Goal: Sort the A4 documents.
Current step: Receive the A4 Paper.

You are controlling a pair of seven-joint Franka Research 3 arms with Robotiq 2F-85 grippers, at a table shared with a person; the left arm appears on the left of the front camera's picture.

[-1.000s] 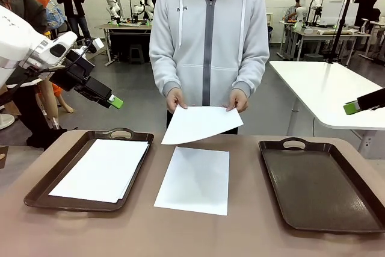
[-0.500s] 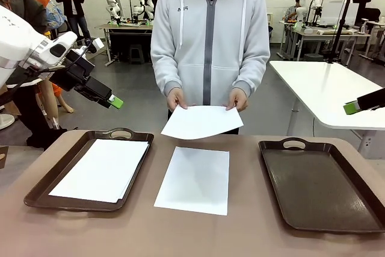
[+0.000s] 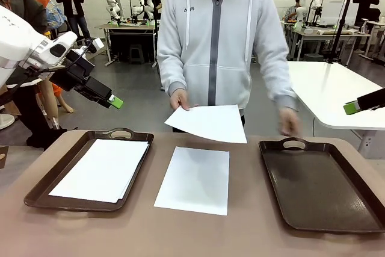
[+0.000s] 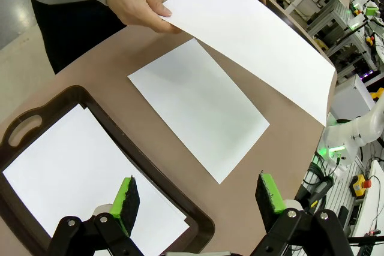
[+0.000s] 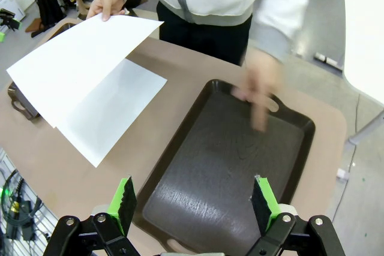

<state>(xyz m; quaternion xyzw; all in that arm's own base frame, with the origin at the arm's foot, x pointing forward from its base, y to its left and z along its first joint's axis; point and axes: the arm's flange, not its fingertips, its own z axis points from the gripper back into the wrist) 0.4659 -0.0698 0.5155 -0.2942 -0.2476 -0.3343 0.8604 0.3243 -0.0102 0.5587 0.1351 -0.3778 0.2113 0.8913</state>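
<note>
A person in a grey jacket holds one white A4 sheet [image 3: 210,123] above the table's far edge with one hand [image 3: 178,99]; the other hand [image 3: 289,121] hovers over the right tray's handle. A second sheet [image 3: 195,179] lies flat on the table's middle. More sheets [image 3: 101,169] lie in the left brown tray [image 3: 37,190]. The right brown tray [image 3: 319,186] holds nothing. My left gripper [image 4: 198,193] hangs open above the left tray's near corner [image 4: 201,232]. High above the right tray [image 5: 204,190] my right gripper [image 5: 193,201] is open. The held sheet [image 5: 78,58] shows there too.
A white table [image 3: 337,91] stands behind at the right. Other people and work benches fill the far room. The brown tabletop [image 3: 180,233] has bare room in front of the trays.
The person let go of the held sheet with one hand and swung that hand toward the right tray's handle. The sheet now hangs from one hand. Both arms stayed still.
</note>
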